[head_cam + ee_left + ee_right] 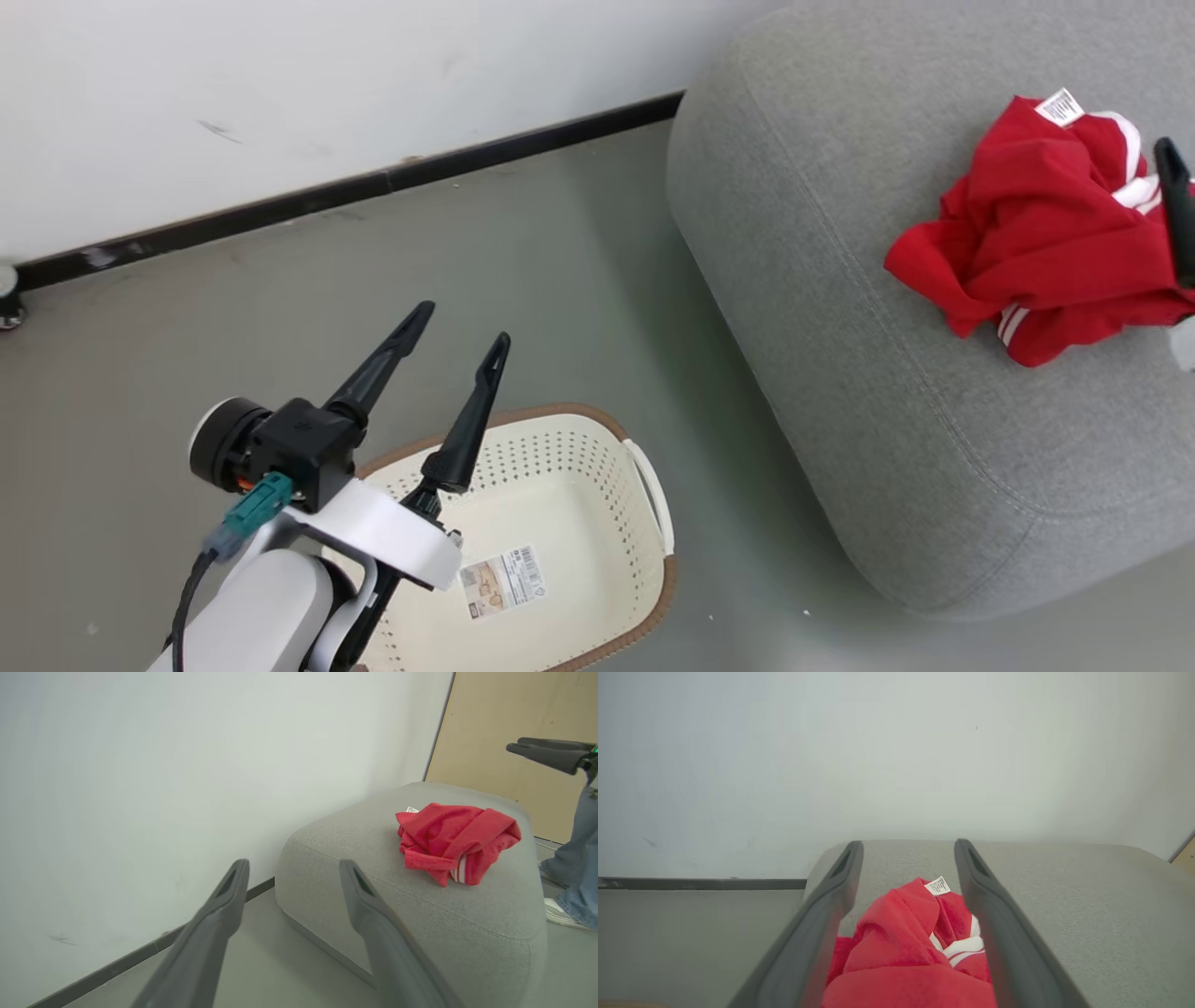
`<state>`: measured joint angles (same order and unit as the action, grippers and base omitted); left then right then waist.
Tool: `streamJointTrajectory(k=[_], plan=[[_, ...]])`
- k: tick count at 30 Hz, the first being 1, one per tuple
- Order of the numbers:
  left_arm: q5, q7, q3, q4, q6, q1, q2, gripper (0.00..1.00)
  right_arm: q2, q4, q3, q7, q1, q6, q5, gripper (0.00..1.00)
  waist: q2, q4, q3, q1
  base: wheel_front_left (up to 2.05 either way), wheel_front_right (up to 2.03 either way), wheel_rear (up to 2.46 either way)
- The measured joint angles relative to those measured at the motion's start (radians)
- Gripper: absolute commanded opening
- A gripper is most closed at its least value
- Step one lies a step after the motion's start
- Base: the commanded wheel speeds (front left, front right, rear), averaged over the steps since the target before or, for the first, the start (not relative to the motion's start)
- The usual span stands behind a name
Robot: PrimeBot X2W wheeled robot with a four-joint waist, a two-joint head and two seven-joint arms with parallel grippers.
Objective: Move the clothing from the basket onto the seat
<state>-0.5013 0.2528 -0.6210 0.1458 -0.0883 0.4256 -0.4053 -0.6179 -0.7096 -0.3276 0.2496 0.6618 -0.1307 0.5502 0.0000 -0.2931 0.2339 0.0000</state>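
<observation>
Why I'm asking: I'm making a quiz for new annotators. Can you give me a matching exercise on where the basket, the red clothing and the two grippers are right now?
Column one:
1. red clothing
2. laundry basket
3. left gripper
4. right gripper

Column two:
A. open, above the grey sofa
B. on the floor beside the sofa
C. crumpled on top of the sofa
D. open, over the basket

Pairs: 1-C, 2-B, 3-D, 4-A.
</observation>
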Motion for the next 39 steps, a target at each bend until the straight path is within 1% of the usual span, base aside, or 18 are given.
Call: streamJointTrajectory(k=[4, 9, 14, 15, 19, 29, 33, 39], plan=[[-0.006, 0.000, 0.034, -0.016, -0.011, -0.032, 0.011, 1.00, 0.033, 0.007, -0.004, 0.000, 0.000, 0.000, -0.016, 1.00, 0.0000, 0.029, -0.022, 0.0000, 0.00, 0.00, 0.00], [-0.007, 0.000, 0.071, -0.023, -0.039, -0.082, 0.030, 1.00, 0.067, 0.006, -0.006, 0.000, 0.005, 0.000, -0.055, 1.00, 0.0000, 0.069, -0.049, 0.0000, 0.00, 0.00, 0.00], [-0.007, 0.000, 0.111, -0.023, -0.063, -0.123, 0.049, 1.00, 0.118, 0.003, -0.003, 0.000, 0.012, 0.000, -0.077, 1.00, 0.0000, 0.107, -0.077, 0.0000, 0.00, 0.00, 0.00], [-0.007, 0.000, 0.123, -0.020, -0.076, -0.140, 0.059, 1.00, 0.137, 0.003, 0.001, 0.000, 0.011, 0.000, -0.088, 1.00, 0.0000, 0.122, -0.089, 0.0000, 0.00, 0.00, 0.00], [-0.005, 0.000, 0.145, -0.007, -0.097, -0.165, 0.072, 1.00, 0.175, 0.004, 0.018, 0.000, 0.003, 0.000, -0.106, 1.00, 0.0000, 0.149, -0.112, 0.0000, 0.00, 0.00, 0.00], [0.030, 0.000, 0.166, 0.018, -0.133, -0.207, 0.103, 1.00, 0.263, 0.007, 0.074, 0.000, -0.081, 0.000, -0.167, 1.00, 0.0000, 0.206, -0.172, 0.0000, 0.00, 0.00, 0.00], [0.043, 0.000, 0.169, 0.027, -0.151, -0.224, 0.111, 1.00, 0.303, 0.019, 0.105, 0.000, -0.137, 0.000, -0.191, 1.00, 0.0000, 0.224, -0.196, 0.0000, 0.00, 0.00, 0.00], [0.066, 0.000, 0.169, 0.045, -0.164, -0.251, 0.128, 1.00, 0.357, 0.046, 0.138, 0.000, -0.218, 0.000, -0.219, 1.00, 0.0000, 0.246, -0.229, 0.0000, 0.00, 0.00, 0.00]])
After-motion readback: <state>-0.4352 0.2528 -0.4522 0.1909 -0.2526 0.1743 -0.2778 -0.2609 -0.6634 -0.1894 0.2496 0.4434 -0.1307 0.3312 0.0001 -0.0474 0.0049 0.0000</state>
